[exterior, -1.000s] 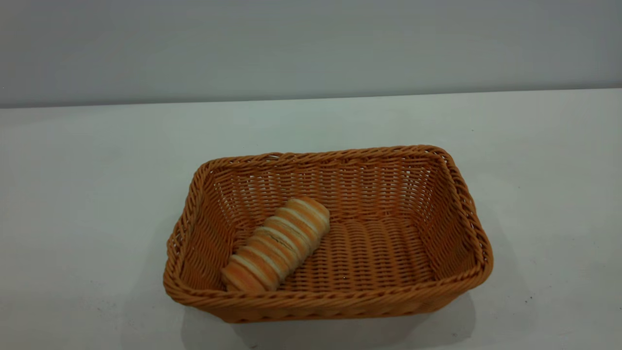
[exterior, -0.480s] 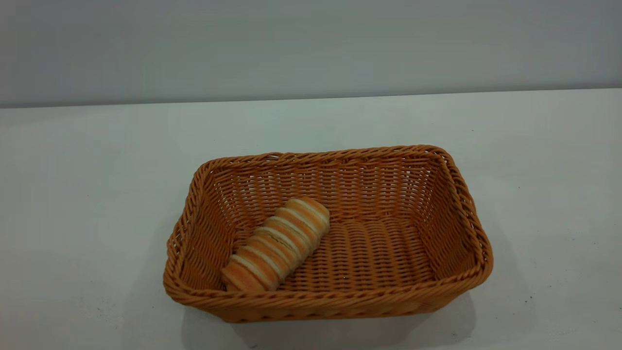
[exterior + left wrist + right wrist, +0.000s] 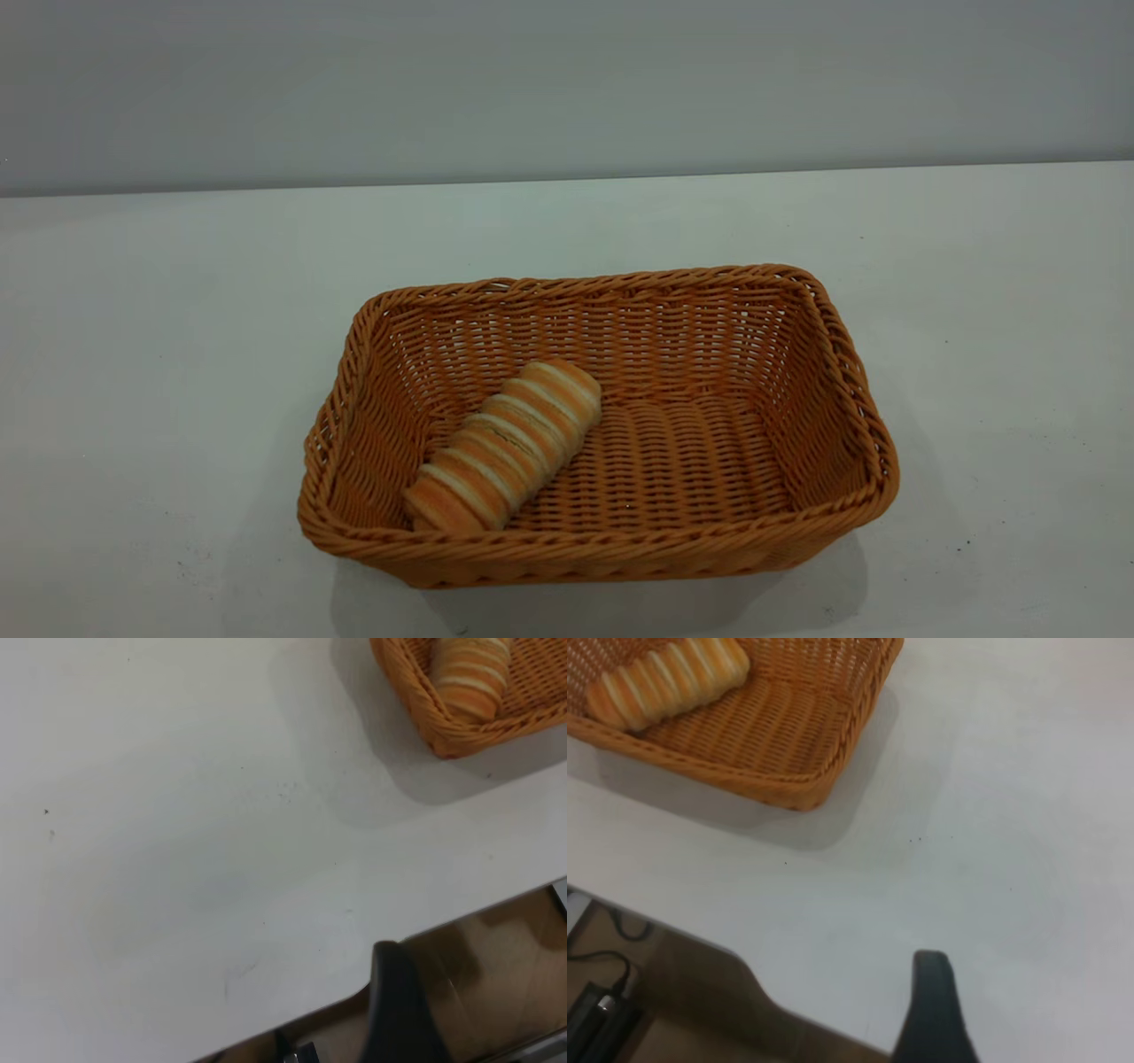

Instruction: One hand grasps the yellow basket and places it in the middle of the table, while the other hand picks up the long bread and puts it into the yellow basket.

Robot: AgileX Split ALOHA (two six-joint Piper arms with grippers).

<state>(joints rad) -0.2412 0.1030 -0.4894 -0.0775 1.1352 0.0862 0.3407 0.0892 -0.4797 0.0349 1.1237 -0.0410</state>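
Note:
The yellow basket [image 3: 599, 425] stands in the middle of the white table [image 3: 159, 354]. The long bread [image 3: 505, 446], striped golden and cream, lies slantwise inside it at its left end. No arm shows in the exterior view. In the left wrist view a corner of the basket [image 3: 461, 731] with the bread [image 3: 468, 672] is far off; my left gripper [image 3: 399, 1010] shows only as a black part over the table's edge. In the right wrist view the basket [image 3: 771, 735] and bread [image 3: 669, 680] are also far off; my right gripper [image 3: 935, 1010] is a black part above the tabletop.
The table's front edge [image 3: 443, 926] and the brown floor below show in the left wrist view. The right wrist view shows the same edge [image 3: 700, 943] and a black cable [image 3: 602, 992] under it. A grey wall [image 3: 567, 89] stands behind the table.

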